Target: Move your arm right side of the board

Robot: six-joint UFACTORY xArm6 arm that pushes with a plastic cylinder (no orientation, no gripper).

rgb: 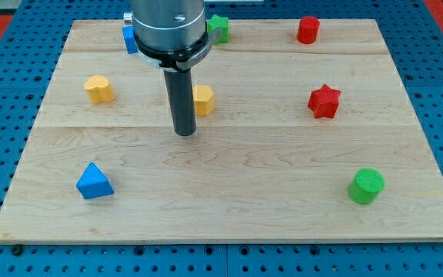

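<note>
My tip rests on the wooden board a little left of its middle. The rod hangs from the grey arm head at the view's top. A yellow block sits just right of the rod and behind it, partly hidden. A yellow block lies to the left. A red star is on the right side. A red cylinder is at the top right. A green cylinder is at the bottom right.
A blue triangle block sits at the bottom left. A blue block and a green block peek out on either side of the arm head at the top. Blue pegboard surrounds the board.
</note>
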